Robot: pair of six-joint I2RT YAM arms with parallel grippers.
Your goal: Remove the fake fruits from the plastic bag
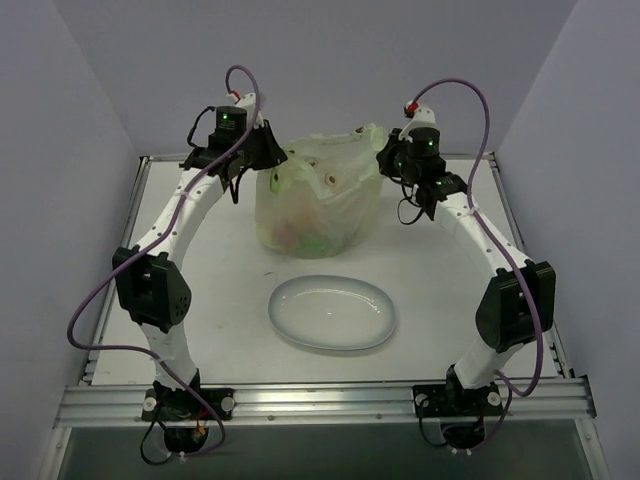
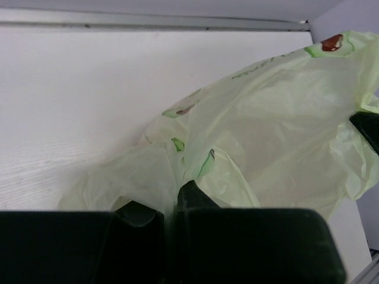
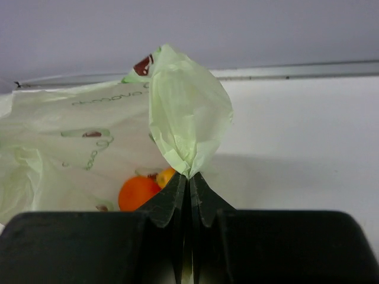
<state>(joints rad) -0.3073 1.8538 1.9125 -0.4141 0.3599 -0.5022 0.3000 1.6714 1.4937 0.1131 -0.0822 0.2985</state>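
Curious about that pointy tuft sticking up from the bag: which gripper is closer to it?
Right. The right gripper pinches the plastic bag directly below the tuft; the left gripper grips the bag's opposite side.

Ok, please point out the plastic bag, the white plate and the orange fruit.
plastic bag (image 1: 330, 212), top view, front wall.
white plate (image 1: 275, 312), top view, left rim.
orange fruit (image 3: 137, 193), right wrist view, its visible upper side.

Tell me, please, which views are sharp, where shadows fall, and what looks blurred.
Top external: even, soft light, all sharp, a pale sheen on the plate. Left wrist: the bag fairly sharp, the left gripper near and blurred. Right wrist: the bag throws a soft shadow on the table; the right gripper dark.
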